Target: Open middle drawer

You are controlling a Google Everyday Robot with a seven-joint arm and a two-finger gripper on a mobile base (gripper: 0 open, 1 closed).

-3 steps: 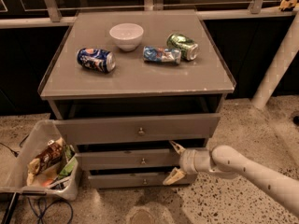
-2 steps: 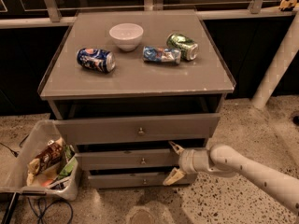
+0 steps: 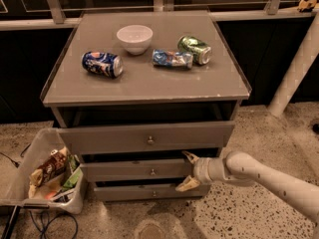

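Note:
The middle drawer (image 3: 134, 170) is the second grey front of the cabinet, with a small round metal knob (image 3: 152, 172). It stands about flush with the lowest front, while the top drawer (image 3: 144, 137) above juts out. My gripper (image 3: 188, 171) reaches in from the right on a white arm, its two pale fingers spread apart, one by the drawer's upper right corner and one below its lower edge. It is open and holds nothing, to the right of the knob.
On the cabinet top lie a white bowl (image 3: 134, 38), a blue can (image 3: 102, 64), a crushed blue can (image 3: 172, 59) and a green can (image 3: 195, 49). A clear bin of snack packets (image 3: 42, 176) stands on the floor at the left. A white post (image 3: 295, 63) rises at the right.

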